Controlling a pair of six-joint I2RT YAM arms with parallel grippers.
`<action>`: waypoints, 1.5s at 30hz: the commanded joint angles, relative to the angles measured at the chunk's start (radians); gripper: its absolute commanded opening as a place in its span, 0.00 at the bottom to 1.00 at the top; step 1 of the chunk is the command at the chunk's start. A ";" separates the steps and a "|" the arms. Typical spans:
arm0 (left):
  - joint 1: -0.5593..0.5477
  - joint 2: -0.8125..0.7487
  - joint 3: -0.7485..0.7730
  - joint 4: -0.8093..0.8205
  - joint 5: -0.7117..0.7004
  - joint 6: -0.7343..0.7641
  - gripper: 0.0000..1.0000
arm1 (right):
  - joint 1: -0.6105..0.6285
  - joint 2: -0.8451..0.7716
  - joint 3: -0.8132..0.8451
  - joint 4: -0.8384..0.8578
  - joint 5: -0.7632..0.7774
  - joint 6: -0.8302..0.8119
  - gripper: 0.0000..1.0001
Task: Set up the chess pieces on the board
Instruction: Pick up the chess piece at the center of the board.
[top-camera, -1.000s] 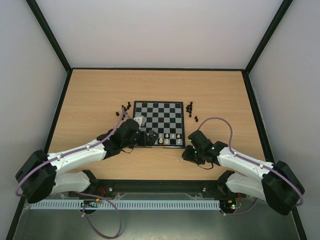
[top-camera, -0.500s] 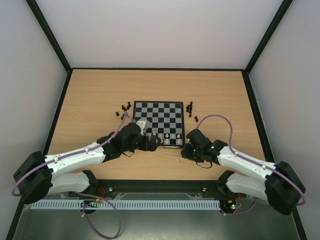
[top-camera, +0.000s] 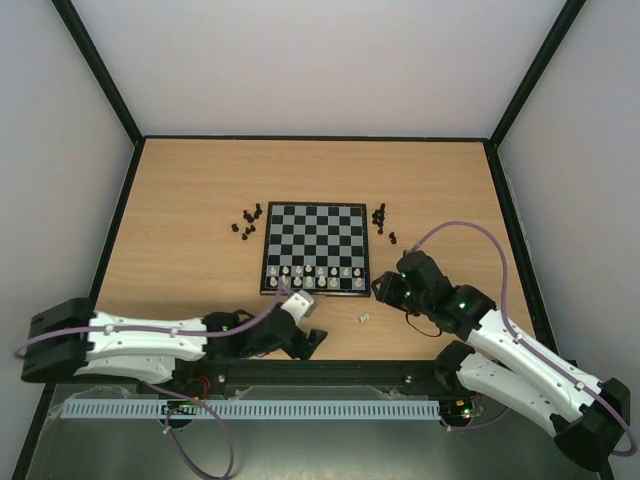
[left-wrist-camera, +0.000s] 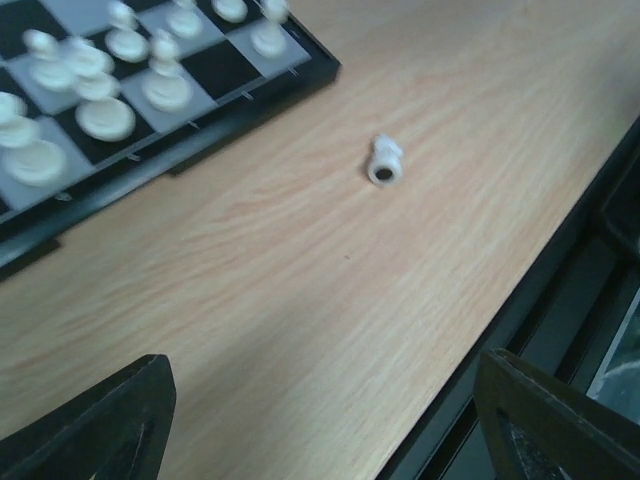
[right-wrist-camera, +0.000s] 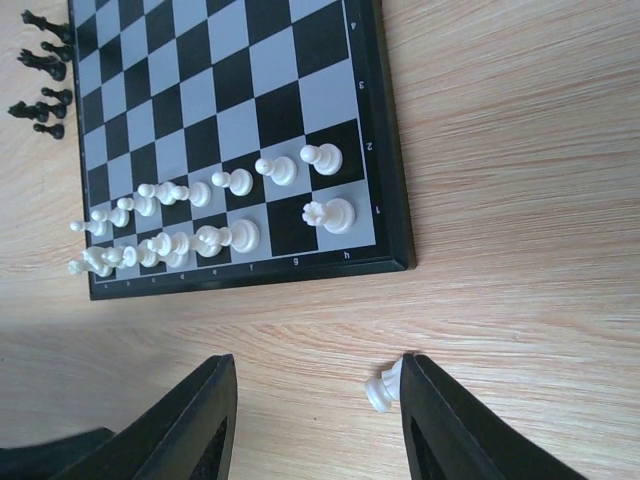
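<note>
Setting: robot lab test cell | counter (top-camera: 190, 190): pale wood, black frame rails (top-camera: 100, 75) rising from far corners | white panels (top-camera: 320, 60) on three sides | near edge: slotted cable duct (top-camera: 300, 410), bolted robot arms (top-camera: 150, 340)

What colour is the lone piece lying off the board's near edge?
The lone piece is white; clearest from left wrist.

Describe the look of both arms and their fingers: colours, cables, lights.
Both the left arm and right arm have white shell links joined by bulky black joints. A loose lilac cable runs along each, and small green lights glow near the wrists. The fingers are broad, flat, matte black.
</note>
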 joint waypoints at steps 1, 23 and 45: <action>-0.120 0.179 0.079 0.105 -0.221 0.058 0.84 | -0.011 -0.040 0.033 -0.075 -0.009 -0.020 0.46; -0.085 0.732 0.307 0.369 -0.011 0.304 0.34 | -0.033 -0.217 0.047 -0.154 -0.070 -0.117 0.46; -0.003 0.793 0.327 0.357 -0.023 0.343 0.45 | -0.034 -0.219 0.055 -0.165 -0.059 -0.155 0.46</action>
